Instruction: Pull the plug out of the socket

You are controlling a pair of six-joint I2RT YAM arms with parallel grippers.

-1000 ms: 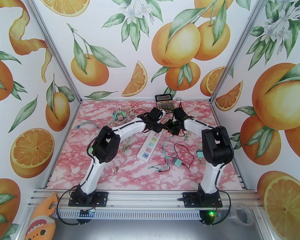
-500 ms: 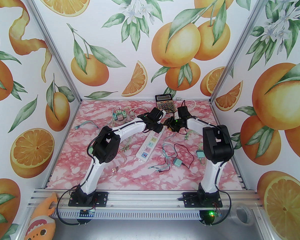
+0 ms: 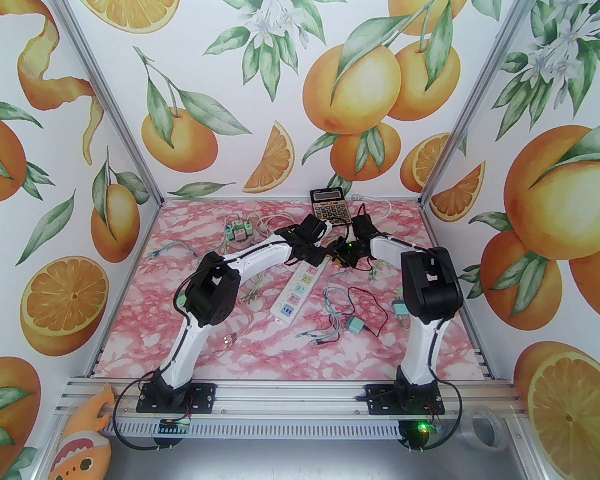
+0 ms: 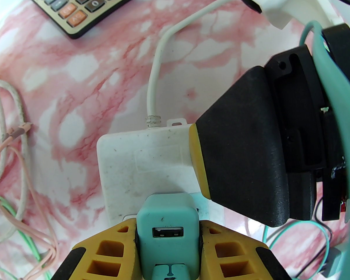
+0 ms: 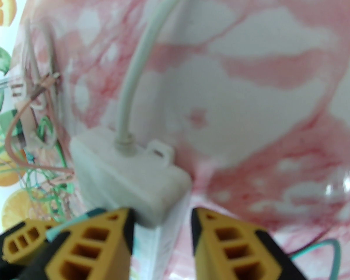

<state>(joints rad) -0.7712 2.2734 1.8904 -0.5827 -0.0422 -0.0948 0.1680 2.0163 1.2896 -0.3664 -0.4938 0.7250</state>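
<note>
Closing in, the right gripper [image 5: 160, 216] now straddles the socket strip [image 5: 128, 173] at its cord end, jaws wide; bracing looks next. Meanwhile the left gripper [image 4: 168, 232] stays clamped on the teal plug [image 4: 167, 214]; it seems still seated.

Orange-print walls [image 3: 290, 43], pink marble tabletop [image 3: 140, 318], alu. frame [image 3: 290, 393].

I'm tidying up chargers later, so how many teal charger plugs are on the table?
3 for sure: one teal charger plug in the left gripper on the white power strip, two loose plugs right of the strip. The far-left pile may hold more.
</note>
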